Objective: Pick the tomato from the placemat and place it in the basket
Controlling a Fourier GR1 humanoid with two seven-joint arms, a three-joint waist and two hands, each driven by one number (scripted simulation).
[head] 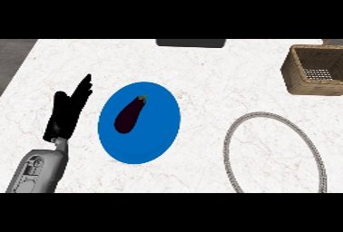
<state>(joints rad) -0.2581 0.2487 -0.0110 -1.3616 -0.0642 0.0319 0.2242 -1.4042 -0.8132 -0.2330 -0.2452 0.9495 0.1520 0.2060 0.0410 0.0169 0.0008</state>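
Tomato is absent: an eggplant (129,115) lies on the blue plate (157,145), and the left hand (67,115), fingers straight and empty, is idle beside it.

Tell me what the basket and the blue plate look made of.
The basket looks like woven wicker, tan and matte: its walls show a braided texture, its floor an open grid. The blue plate under the eggplant looks smooth and uniform, possibly plastic or glazed ceramic; the look leaves that open.
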